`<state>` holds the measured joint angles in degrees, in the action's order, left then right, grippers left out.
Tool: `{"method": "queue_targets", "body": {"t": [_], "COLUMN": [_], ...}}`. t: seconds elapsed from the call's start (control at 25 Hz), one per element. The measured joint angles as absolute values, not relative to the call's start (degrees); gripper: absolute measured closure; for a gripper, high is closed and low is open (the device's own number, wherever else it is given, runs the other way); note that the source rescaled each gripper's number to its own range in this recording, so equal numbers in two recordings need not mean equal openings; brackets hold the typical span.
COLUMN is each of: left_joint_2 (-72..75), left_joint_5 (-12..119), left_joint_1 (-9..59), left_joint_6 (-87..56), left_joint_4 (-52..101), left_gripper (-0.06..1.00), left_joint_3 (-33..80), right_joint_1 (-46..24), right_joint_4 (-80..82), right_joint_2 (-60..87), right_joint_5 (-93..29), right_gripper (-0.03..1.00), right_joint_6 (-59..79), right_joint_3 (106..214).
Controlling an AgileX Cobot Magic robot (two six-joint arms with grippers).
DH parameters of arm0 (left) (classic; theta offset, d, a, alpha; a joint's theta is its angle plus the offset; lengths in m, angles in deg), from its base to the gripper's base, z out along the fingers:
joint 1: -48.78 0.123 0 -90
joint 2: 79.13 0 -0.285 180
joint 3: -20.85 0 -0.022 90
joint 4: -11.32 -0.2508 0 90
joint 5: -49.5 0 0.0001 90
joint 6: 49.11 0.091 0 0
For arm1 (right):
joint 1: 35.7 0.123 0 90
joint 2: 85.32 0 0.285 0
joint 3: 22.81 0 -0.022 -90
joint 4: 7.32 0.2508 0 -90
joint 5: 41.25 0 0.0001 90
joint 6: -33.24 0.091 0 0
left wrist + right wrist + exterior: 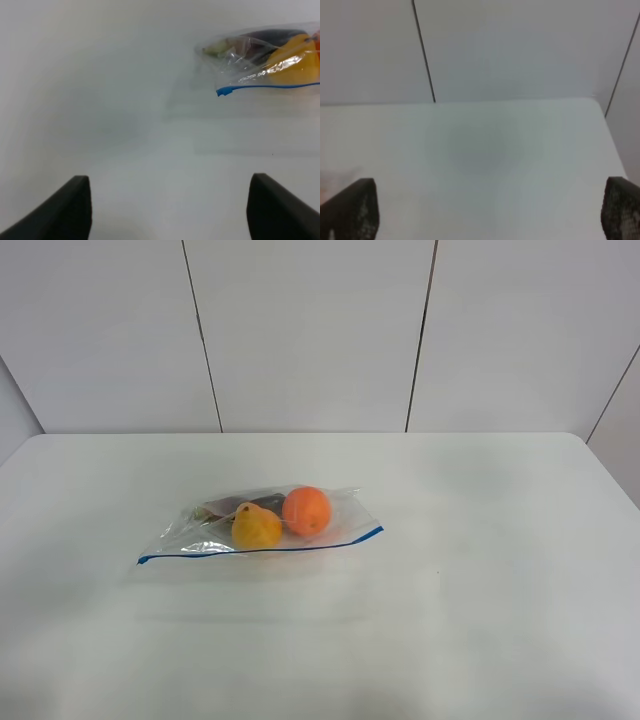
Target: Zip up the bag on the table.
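The bag (262, 528) is clear plastic and lies flat near the middle of the white table (480, 570). Its blue zip strip (255, 550) runs along the near long edge. An orange fruit (306, 510) and a yellow fruit (256, 527) show through it. In the left wrist view the bag's left end (260, 62) lies ahead, well apart from my open, empty left gripper (169, 210). My right gripper (490, 215) is open and empty over bare table; the bag's right end shows at the left edge of its view. Neither gripper shows in the exterior high view.
White wall panels (310, 335) stand behind the table's far edge (300, 433). The table's right far corner (595, 100) shows in the right wrist view. Nothing else lies on the table besides the bag.
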<state>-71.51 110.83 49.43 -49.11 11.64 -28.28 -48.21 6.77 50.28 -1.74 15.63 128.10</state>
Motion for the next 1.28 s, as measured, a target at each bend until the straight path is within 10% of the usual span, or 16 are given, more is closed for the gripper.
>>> {"method": "queue_targets", "body": {"t": [1.28], "left_joint_2": [-71.5], "left_joint_5": [110.8], "left_joint_1": [49.4], "left_joint_6": [-49.1], "left_joint_4": [11.6], "left_gripper": [0.23], "left_joint_3": [-28.3], "right_joint_1": [-48.2], "right_joint_4": [6.3], "right_joint_2": [79.0], "right_joint_5": [3.3], "right_gripper": [-0.03], "right_joint_6": [20.8], "right_joint_3": [118.2]}}
